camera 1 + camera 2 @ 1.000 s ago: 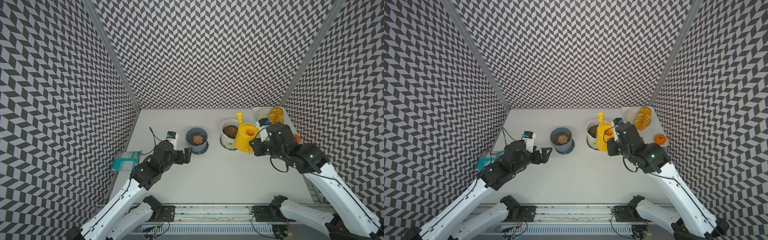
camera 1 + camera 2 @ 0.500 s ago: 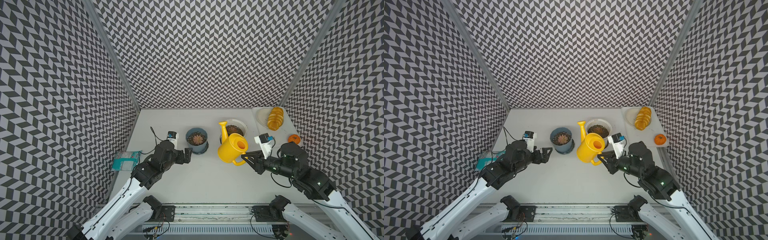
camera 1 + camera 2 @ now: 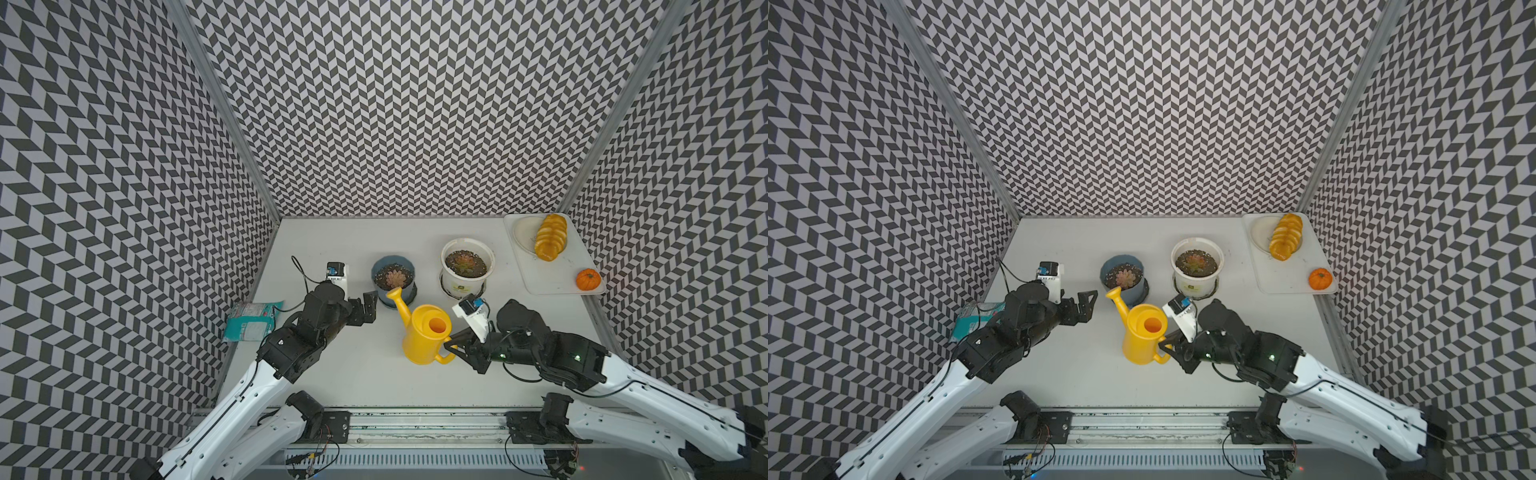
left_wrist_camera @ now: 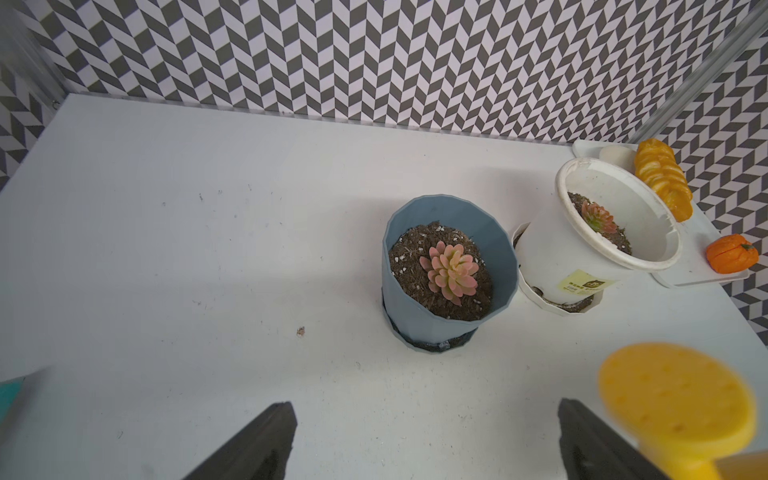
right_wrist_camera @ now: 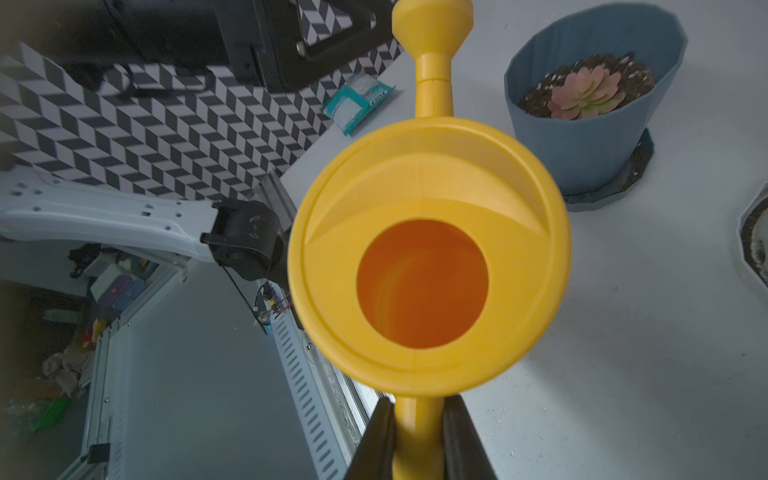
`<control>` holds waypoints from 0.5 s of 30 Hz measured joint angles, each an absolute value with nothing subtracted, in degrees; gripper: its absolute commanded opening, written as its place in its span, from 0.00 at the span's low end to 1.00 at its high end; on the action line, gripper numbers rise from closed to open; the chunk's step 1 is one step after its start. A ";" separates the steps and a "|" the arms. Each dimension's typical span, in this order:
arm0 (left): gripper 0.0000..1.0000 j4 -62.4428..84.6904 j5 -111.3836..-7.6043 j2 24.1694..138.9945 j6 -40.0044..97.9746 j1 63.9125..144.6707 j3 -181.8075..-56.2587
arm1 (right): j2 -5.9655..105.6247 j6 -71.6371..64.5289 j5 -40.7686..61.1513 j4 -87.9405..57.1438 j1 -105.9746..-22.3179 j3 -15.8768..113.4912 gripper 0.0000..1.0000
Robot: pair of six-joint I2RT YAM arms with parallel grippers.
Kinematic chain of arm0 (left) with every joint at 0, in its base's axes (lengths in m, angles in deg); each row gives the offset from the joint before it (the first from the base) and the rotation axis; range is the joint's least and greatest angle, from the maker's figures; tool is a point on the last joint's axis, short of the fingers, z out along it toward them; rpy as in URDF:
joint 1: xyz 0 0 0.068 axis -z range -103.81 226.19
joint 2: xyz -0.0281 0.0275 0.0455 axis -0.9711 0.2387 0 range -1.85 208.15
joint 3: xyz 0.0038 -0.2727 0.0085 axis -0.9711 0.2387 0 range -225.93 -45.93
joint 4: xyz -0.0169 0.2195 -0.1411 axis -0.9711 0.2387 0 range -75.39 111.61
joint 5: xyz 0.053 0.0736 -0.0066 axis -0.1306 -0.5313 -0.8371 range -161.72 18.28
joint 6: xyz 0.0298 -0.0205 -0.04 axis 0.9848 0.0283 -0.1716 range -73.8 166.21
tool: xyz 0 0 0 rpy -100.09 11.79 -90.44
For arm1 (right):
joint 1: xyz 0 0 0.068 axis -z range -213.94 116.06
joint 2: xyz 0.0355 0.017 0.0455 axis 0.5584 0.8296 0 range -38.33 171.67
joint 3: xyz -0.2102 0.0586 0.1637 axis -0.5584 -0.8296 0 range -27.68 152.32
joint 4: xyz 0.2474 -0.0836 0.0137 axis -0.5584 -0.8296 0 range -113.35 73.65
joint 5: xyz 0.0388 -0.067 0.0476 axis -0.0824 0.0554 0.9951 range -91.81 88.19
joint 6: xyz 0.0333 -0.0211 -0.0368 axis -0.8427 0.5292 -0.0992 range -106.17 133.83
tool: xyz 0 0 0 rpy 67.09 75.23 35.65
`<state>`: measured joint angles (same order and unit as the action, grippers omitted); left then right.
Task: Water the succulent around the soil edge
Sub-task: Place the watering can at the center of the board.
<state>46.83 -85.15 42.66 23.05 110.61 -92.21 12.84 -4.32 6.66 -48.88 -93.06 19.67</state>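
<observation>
I see my right gripper [image 5: 417, 436] clamped on the yellow plastic watering can's [image 3: 426, 334] handle; left gripper [image 3: 368, 309] gapes wide, empty, arm raised

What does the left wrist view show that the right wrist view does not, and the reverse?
Only the left wrist view shows the red-green succulent in its white pot, the bread and the small pumpkin on the tray.
Only the right wrist view shows the right gripper shut on the watering can's handle, the can's round opening and the teal packet.
Both show the pink succulent in the blue-grey pot, its soil edge and the can's spout head.
</observation>
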 measured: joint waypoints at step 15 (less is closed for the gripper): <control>1.00 46.86 -85.98 42.71 22.98 110.50 -92.21 | 26.24 -2.11 -1.16 -44.77 -98.72 17.13 0.00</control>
